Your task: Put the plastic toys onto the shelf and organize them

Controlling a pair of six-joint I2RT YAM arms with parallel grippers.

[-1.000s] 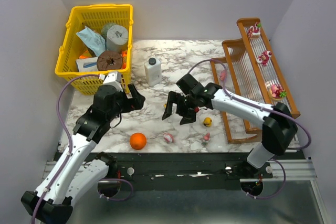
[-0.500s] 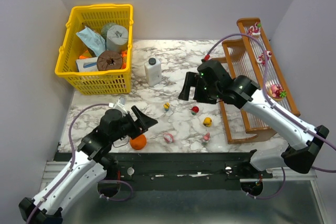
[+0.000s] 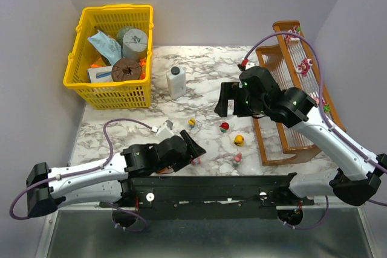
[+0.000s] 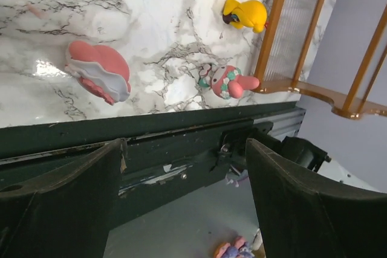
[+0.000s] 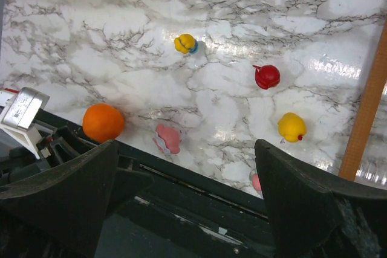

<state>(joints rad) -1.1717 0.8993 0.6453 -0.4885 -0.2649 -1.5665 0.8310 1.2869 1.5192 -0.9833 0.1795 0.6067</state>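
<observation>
Several plastic toys lie loose on the marble table: a yellow-and-blue one [image 3: 191, 122], a red one [image 3: 224, 127], a yellow duck [image 3: 239, 140] and a pink bunny [image 3: 237, 158]. A flat pink shell-like toy [image 4: 98, 78] lies by the near edge, partly hidden in the top view by my left gripper [image 3: 195, 148]. That gripper hangs low over the dark front rail, open and holding nothing. My right gripper [image 3: 231, 106] is raised over the table beside the shelf [image 3: 275, 89], open and empty. A pink toy [image 3: 306, 64] sits on the shelf's top tier.
A yellow basket [image 3: 83, 58] of rolls and packets stands at the back left, with a white bottle [image 3: 176, 81] beside it. An orange ball [image 5: 103, 122] sits near the front edge, covered by my left arm in the top view.
My left arm dropped low and swung right along the front edge, covering the orange ball, and its jaws narrowed slightly. My right gripper lifted away from the loose toys toward the shelf.
</observation>
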